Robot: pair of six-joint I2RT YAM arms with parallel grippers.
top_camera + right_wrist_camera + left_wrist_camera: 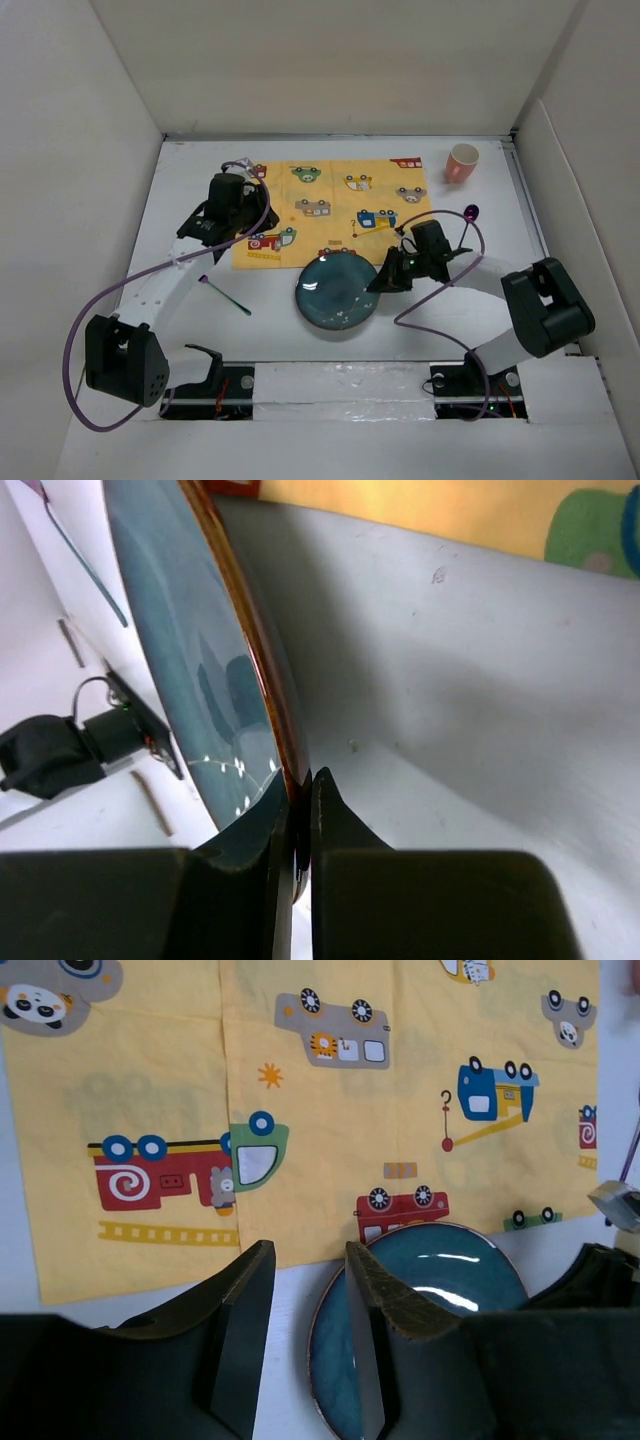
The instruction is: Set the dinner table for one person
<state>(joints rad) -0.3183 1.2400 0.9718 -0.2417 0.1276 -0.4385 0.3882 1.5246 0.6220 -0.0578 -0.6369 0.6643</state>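
Though wrist-only — right gripper (pixel 300 792) on plate (pixel 190 670)

Left gripper (pixel 308 1260), jaws parted and empty, hovers over a yellow cartoon-vehicle mat (pixel 330 1100), whose near edge a teal plate (pixel 440 1290) touches.

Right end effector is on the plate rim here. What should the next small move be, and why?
Probably lift slightly and carry the blue plate farther onto the yellow mat. The right end effector is pinched on its rim, and the plate lies mostly off the mat's near edge.
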